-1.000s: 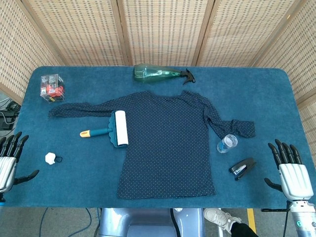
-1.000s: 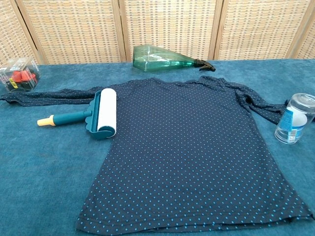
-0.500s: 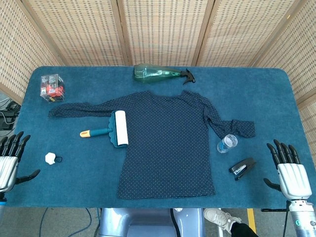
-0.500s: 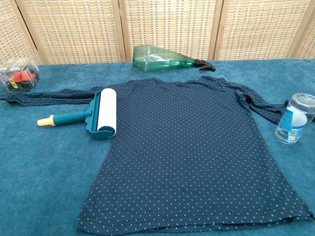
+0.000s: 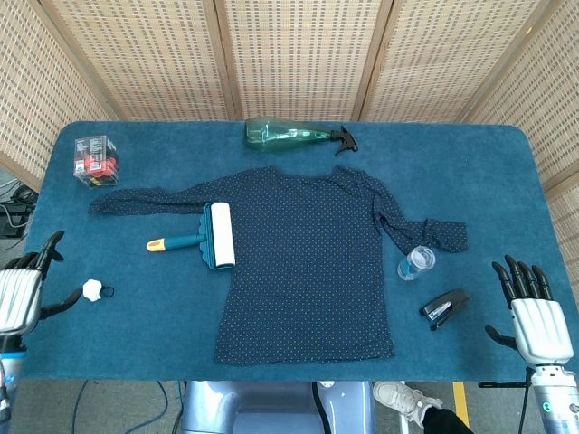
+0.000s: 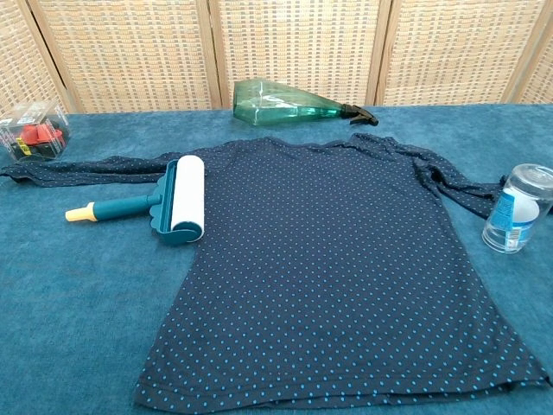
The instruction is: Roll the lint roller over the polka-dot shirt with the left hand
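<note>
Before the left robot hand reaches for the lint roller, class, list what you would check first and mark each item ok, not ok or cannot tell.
1. Left robot hand holds nothing: ok.
2. Lint roller handle points toward the robot's left side: ok.
3. Roller head rests on the shirt edge: ok.
4. Shirt body lies flat: ok.
5. Small white object lies beside the left robot hand, maybe in its path: not ok.
6. Right robot hand away from the shirt: ok.

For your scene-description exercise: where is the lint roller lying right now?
In the head view, the lint roller lies left of centre, its white roll on the polka-dot shirt's left edge under the sleeve, handle pointing left.
</note>
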Controlling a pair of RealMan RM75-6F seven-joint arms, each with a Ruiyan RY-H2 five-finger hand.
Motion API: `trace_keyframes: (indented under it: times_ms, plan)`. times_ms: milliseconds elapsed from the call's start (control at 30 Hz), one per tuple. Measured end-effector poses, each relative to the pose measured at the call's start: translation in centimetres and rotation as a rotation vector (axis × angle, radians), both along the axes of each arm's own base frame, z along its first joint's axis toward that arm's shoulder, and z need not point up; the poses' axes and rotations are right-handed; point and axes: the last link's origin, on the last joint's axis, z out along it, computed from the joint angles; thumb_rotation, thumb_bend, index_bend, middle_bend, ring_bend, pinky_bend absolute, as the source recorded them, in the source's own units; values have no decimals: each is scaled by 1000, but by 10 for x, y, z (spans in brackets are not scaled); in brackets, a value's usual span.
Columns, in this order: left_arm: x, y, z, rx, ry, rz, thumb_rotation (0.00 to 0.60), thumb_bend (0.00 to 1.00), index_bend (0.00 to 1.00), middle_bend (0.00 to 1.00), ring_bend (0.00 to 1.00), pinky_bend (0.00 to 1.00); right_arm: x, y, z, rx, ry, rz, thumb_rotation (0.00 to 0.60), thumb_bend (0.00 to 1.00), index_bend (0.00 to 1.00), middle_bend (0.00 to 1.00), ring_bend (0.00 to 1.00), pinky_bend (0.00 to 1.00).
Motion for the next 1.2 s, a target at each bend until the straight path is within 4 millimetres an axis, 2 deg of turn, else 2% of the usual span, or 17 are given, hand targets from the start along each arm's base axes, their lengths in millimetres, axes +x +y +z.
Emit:
trace_keyframes:
  times_ms: [100, 167, 333, 533, 600, 833, 1200]
  plan:
    - [7, 19, -1, -35, -19, 1, 600, 281, 473, 856, 740, 680, 0, -1, 1, -4, 1, -2, 600, 60, 0, 0, 0, 0]
    - [12, 36, -3, -77, -19, 11, 600, 295, 503, 880, 760, 685, -1, -1, 0, -4, 5, -6, 600, 60, 0, 0, 0, 0]
    - [28, 75, -12, -176, 37, 54, 600, 303, 483, 906, 781, 695, -2, -2, -2, -1, 11, -10, 600, 60, 0, 0, 0, 0]
    - [45, 112, -23, -264, 75, 112, 600, 304, 394, 910, 787, 695, -2, -3, -5, 9, 16, -13, 600, 60, 0, 0, 0, 0]
    - [50, 120, -27, -279, 89, 123, 600, 306, 374, 915, 790, 697, -3, -3, -6, 12, 17, -15, 600, 60, 0, 0, 0, 0]
    - [67, 144, -50, -346, 128, 153, 600, 309, 444, 921, 795, 699, -5, -5, -8, 15, 19, -21, 600, 60, 0, 0, 0, 0]
    - [66, 165, -80, -383, 153, 201, 600, 310, 436, 921, 795, 699, -8, -5, -12, 33, 25, -31, 600, 60, 0, 0, 0, 0]
